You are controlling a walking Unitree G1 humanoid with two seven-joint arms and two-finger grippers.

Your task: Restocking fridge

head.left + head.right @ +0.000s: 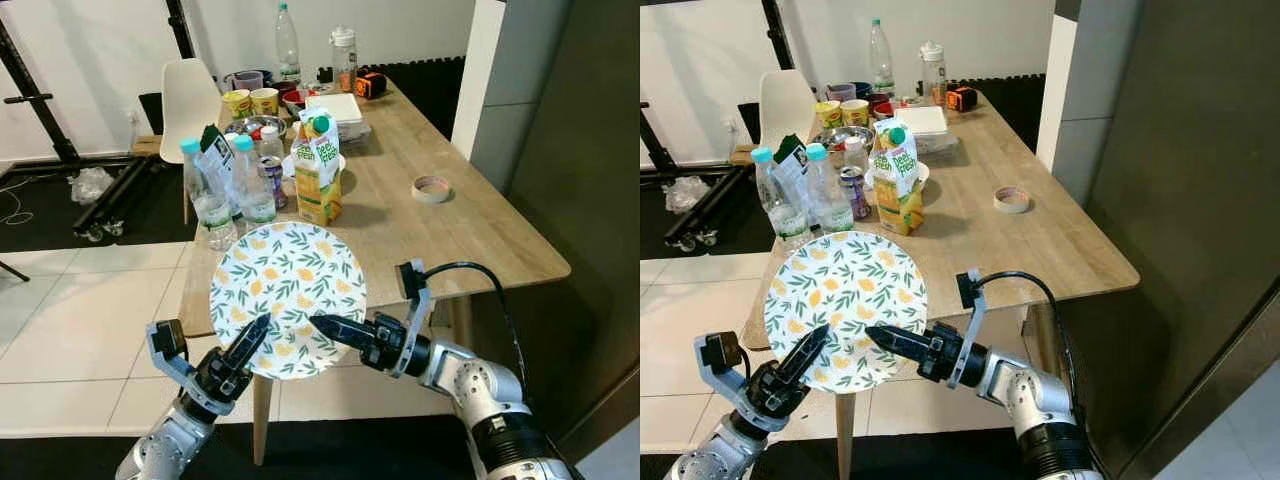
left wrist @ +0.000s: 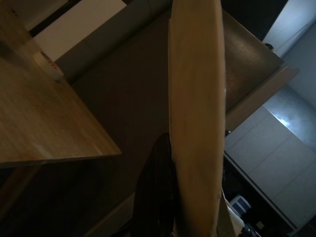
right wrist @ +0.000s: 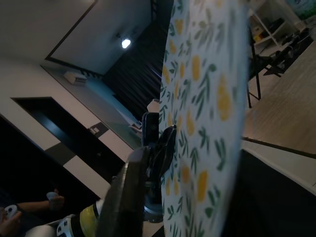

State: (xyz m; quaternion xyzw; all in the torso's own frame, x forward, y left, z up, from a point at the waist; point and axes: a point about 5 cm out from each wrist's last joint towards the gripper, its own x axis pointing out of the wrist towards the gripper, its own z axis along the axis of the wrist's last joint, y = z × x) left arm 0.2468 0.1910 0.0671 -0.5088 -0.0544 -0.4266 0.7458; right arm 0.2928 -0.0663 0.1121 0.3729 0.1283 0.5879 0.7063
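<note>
A round plate [image 1: 288, 290] with a yellow-lemon and green-leaf print is held up in front of the table's near edge, its face tilted toward me. My left gripper [image 1: 252, 340] is shut on its lower left rim. My right gripper [image 1: 325, 325] is shut on its lower right rim, one black finger lying across the printed face. The left wrist view has the plate [image 2: 195, 123] edge-on beside a black finger [image 2: 155, 192]. In the right wrist view the printed face [image 3: 207, 113] runs past a finger [image 3: 123, 197].
The wooden table [image 1: 480, 235] carries a juice carton [image 1: 318, 170], water bottles [image 1: 210, 200], a can, cups, containers and a tape roll [image 1: 431, 189]. A white chair [image 1: 190, 95] stands at the far left. A tall dark cabinet front [image 1: 580, 150] rises on the right.
</note>
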